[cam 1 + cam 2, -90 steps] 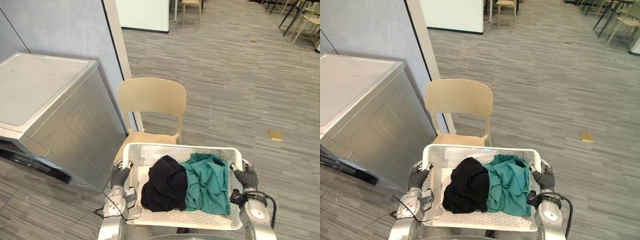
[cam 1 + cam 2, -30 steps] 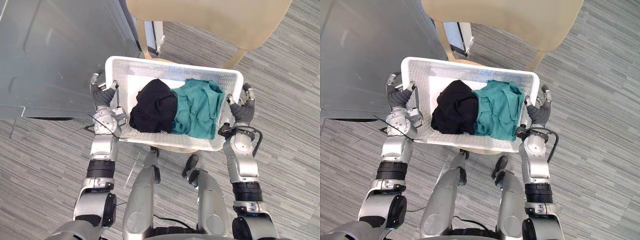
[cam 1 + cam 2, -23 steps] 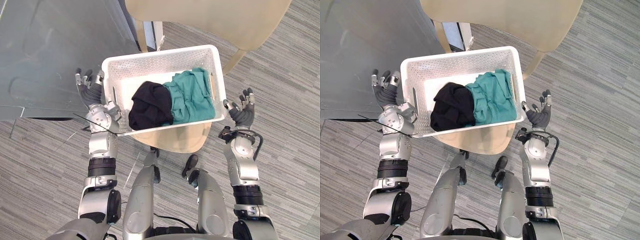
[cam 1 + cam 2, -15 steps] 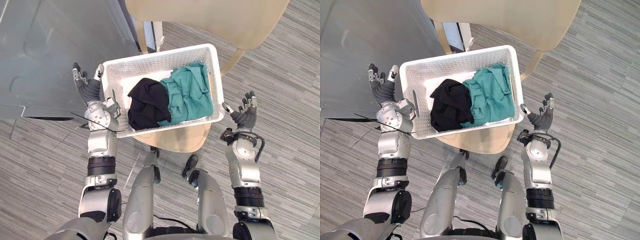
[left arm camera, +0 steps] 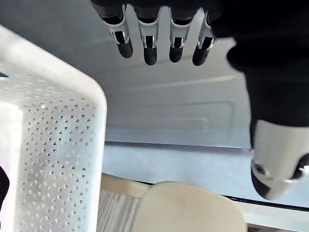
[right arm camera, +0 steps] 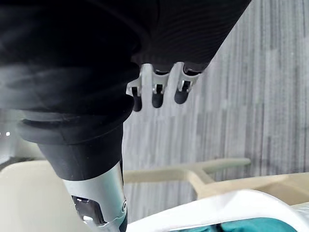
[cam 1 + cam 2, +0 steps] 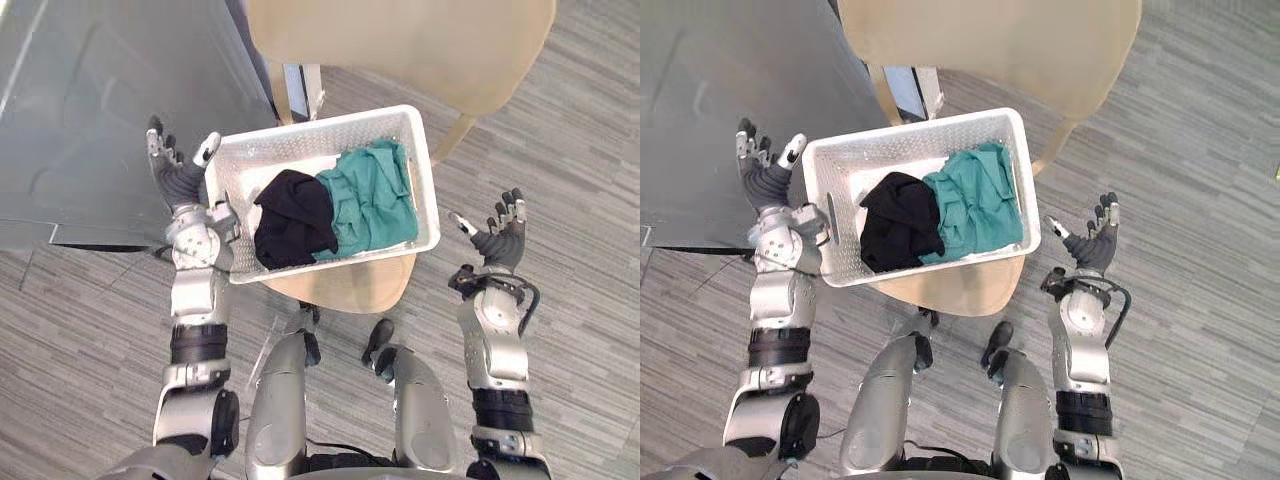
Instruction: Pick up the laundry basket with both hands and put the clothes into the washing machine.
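At your left hand the fingers are straight and spread, holding nothing; it stands just beside the left end of the laundry basket, thumb near the rim corner but apart from it. Your right hand is likewise splayed and empty, palm inward, near the basket's right end and clear of it.

Between them the basket rests on the seat of a beige chair, turned a little askew. Inside, a black garment lies towards your left, touching a teal garment on your right. Beyond your left hand is the grey washing machine.

Expect the basket to be stiff, perforated plastic and light with only two soft pieces in it. Take it by the rolled rim at each short end, one hand to a side, fingers curled under. Smooth plastic may slide in your hold, and the loose cloth will spill if you tip it early.

No writing or label can be made out on the basket or clothes.
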Tool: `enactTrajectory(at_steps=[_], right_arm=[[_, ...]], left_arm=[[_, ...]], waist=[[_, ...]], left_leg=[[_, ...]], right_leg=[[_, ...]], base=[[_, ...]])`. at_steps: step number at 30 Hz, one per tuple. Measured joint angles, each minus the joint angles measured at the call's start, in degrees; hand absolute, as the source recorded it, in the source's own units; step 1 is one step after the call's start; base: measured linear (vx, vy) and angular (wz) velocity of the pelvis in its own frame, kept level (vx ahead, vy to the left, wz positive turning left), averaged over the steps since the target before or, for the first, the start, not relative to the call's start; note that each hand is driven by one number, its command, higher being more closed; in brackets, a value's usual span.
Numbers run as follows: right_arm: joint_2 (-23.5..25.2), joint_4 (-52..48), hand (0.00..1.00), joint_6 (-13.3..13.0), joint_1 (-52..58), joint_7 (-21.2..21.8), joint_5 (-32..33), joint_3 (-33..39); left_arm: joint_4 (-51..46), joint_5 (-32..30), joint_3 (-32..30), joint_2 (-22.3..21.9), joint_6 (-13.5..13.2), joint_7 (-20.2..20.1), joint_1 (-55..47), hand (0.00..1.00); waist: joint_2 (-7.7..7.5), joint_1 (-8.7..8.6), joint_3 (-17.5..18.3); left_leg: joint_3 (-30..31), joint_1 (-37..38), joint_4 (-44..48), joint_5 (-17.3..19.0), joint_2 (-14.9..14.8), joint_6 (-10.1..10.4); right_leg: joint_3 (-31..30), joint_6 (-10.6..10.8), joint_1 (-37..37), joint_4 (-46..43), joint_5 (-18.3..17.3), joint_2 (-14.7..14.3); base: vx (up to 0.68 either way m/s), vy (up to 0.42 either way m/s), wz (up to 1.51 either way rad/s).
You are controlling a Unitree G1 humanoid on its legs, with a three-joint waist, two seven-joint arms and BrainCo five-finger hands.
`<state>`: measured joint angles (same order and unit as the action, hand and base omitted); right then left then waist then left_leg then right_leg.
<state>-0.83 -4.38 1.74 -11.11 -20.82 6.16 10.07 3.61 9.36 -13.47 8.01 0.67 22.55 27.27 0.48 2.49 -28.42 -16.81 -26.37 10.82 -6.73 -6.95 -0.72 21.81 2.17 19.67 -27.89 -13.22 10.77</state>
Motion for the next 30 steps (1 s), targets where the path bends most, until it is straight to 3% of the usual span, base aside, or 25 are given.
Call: enactTrajectory(at_steps=[4, 7, 11, 12, 13, 14, 15, 16, 17, 19, 21, 22, 23, 26, 27, 28, 29, 30], right_arm=[[0.59, -2.89, 0.0, -0.03, 9.38, 3.23, -0.25, -1.01], [0.55, -1.18, 0.0, -0.05, 19.0, 7.05, -1.81, -0.56], [0.5, 3.15, 0.0, 0.65, 24.72, 10.25, -2.36, 1.58], [0.53, 3.31, 0.0, 1.01, 25.91, 11.12, -2.49, 1.83], [0.65, 3.51, 0.0, 1.0, 26.59, 11.71, -3.08, 1.87], [1.07, 3.81, 0.0, 1.03, 26.82, 12.3, -3.58, 1.86], [1.9, 4.09, 0.0, 1.02, 26.69, 13.56, -4.02, 1.39], [2.19, 4.08, 0.0, 1.02, 26.97, 13.76, -4.04, 0.9], [2.92, 4.07, 0.0, 1.01, 28.09, 14.42, -4.05, 0.38], [3.28, 4.4, 0.0, 1.03, 31.09, 15.64, -4.03, 0.09], [3.2, 5.96, 0.0, 1.05, 32.64, 16.08, -3.99, 0.23], [3.6, 6.74, 0.0, 1.28, 32.54, 16.16, -3.99, 0.05], [4.59, 7.64, 0.0, 1.55, 31.78, 16.28, -4.0, -0.3], [5.48, 8.16, 0.0, 2.56, 31.58, 16.08, -4.01, -1.47], [5.45, 8.18, 0.0, 2.64, 31.39, 15.87, -4.01, -1.69], [5.33, 8.2, 0.0, 2.61, 30.34, 15.65, -4.02, -1.86], [5.27, 8.37, 0.0, 2.59, 29.71, 15.52, -4.01, -2.16], [4.73, 8.95, 0.0, 2.5, 28.23, 15.3, -4.01, -2.42]], left_arm=[[-7.54, -0.37, -0.19, -3.53, -0.2, -1.93, -14.61, 0.0], [-7.99, -1.18, -0.3, -6.43, -1.05, -4.58, -27.08, 0.0], [-8.01, -1.48, -0.29, -9.91, -1.12, -7.48, -33.34, 0.0], [-8.0, -1.49, -0.14, -10.69, -1.16, -7.8, -35.14, 0.0], [-7.45, -1.47, 0.2, -11.27, -1.14, -8.88, -35.84, 0.0], [-7.44, -1.39, 0.33, -11.63, -1.12, -9.32, -36.22, 0.0], [-7.34, -0.33, 0.31, -11.69, -1.16, -10.32, -37.67, 0.0], [-7.17, 0.38, 0.32, -11.61, -1.14, -10.82, -38.8, 0.0], [-5.82, 1.44, 0.98, -11.44, -1.17, -11.9, -41.11, 0.0], [-1.97, 3.05, 3.4, -11.39, -0.87, -13.86, -43.37, 0.0], [2.23, 3.61, 6.67, -11.61, -0.58, -14.93, -44.9, 0.0], [3.62, 3.62, 7.54, -11.81, -0.43, -15.05, -44.66, 0.0], [4.31, 3.73, 8.42, -11.8, -0.07, -15.05, -43.96, 0.0], [8.31, 5.57, 11.08, -11.09, 0.29, -14.94, -39.62, 0.0], [9.24, 5.79, 12.0, -11.15, 0.42, -14.9, -39.46, 0.0], [9.39, 5.71, 12.06, -11.35, 0.73, -14.89, -39.45, 0.0], [9.46, 5.64, 11.8, -11.39, 0.86, -14.86, -39.43, 0.0], [9.95, 5.48, 10.96, -12.01, 0.81, -14.83, -39.4, 0.0]], waist=[[0.13, 0.01, 1.49], [0.18, -0.11, 7.4], [0.44, -0.21, 10.81], [0.53, -0.29, 11.8], [0.36, -0.86, 12.64], [0.18, -1.35, 13.23], [0.08, -1.34, 13.2], [0.09, -1.53, 13.22], [0.27, -1.84, 13.39], [0.61, -1.87, 15.51], [2.54, -3.73, 17.38], [3.01, -4.07, 17.83], [3.21, -4.87, 18.02], [0.86, -4.56, 16.83], [0.29, -4.51, 16.79], [0.31, -4.8, 16.71], [0.26, -4.68, 16.68], [1.48, -4.43, 16.15]], left_leg=[[-1.09, 5.26, 4.18, 5.03, -0.83, 1.03], [-0.07, 8.24, 4.23, 5.6, -0.82, 1.4], [2.83, 11.09, -0.01, 2.21, 0.18, 2.0], [3.73, 11.23, -1.76, 0.04, 0.52, 2.15], [5.81, 11.94, -5.88, -4.38, 1.71, 3.45], [6.41, 12.6, -7.61, -4.9, 1.81, 3.46], [3.45, 12.35, 2.59, 4.17, -0.95, 1.21], [1.99, 12.63, 8.38, 8.34, -2.75, 1.15], [1.02, 14.26, 17.51, 12.76, -5.94, 2.56], [2.61, 16.5, 25.61, 15.79, -8.56, 4.93], [5.33, 19.79, 22.41, 18.4, -8.37, 9.09], [4.51, 20.62, 18.73, 20.41, -7.88, 9.44], [2.19, 21.43, 15.04, 21.79, -6.97, 9.27], [-0.32, 22.24, 9.77, 21.84, -3.45, 8.75], [-1.05, 22.24, 9.85, 21.04, -1.96, 7.43], [-1.85, 22.26, 9.92, 20.28, -0.77, 4.17], [-2.95, 22.45, 8.99, 19.6, -0.22, 2.62], [-5.93, 23.48, 6.13, 19.47, -0.9, 0.44]], right_leg=[[-1.28, 0.37, -6.45, -0.04, -2.44, -0.09], [-0.61, 0.15, -10.34, 0.95, -3.9, -0.59], [2.69, -0.2, -13.52, 1.91, -4.09, -0.88], [3.39, -0.65, -13.43, 1.55, -4.13, -0.99], [4.14, -1.6, -13.42, 2.56, -3.58, -0.62], [4.86, -2.15, -13.53, 3.4, -3.24, -0.4], [5.23, -2.65, -14.25, 3.58, -2.94, -0.58], [5.14, -2.75, -14.85, 3.36, -2.88, -0.69], [4.71, -2.89, -16.18, 2.89, -2.8, -0.74], [3.43, -2.81, -16.33, 2.91, -2.76, -0.74], [2.28, -1.28, -14.69, 2.52, -1.59, -0.65], [1.16, -1.1, -12.82, 2.0, -0.7, -0.45], [0.11, -0.61, -10.48, 1.73, 0.7, 0.19], [-2.09, 0.15, -7.95, 3.76, 5.33, 2.11], [-3.28, 0.36, -8.01, 5.94, 8.11, 2.51], [-3.2, -0.3, -7.42, 7.23, 12.09, 2.82], [-3.08, -0.29, -7.0, 8.57, 14.2, 2.64], [-2.46, -1.21, -7.05, 4.52, 12.98, 3.05]], base=[[0.03, -0.019, -0.21], [0.07, -0.085, 0.1], [0.04, -0.113, 0.4], [-0.05, -0.093, 0.47], [-0.05, -0.105, 0.49], [-0.05, -0.082, 0.33], [-0.03, -0.036, -0.01], [-0.05, -0.013, -0.22], [-0.09, 0.057, -0.35], [-0.09, 0.175, -0.37], [-0.08, 0.251, -0.24], [-0.13, 0.275, -0.31], [-0.21, 0.383, -0.3], [-0.21, 0.277, -0.24], [-0.28, 0.335, -0.58], [-0.26, 0.284, -0.64], [-0.3, 0.243, -0.74], [-0.3, 0.224, -0.57]])
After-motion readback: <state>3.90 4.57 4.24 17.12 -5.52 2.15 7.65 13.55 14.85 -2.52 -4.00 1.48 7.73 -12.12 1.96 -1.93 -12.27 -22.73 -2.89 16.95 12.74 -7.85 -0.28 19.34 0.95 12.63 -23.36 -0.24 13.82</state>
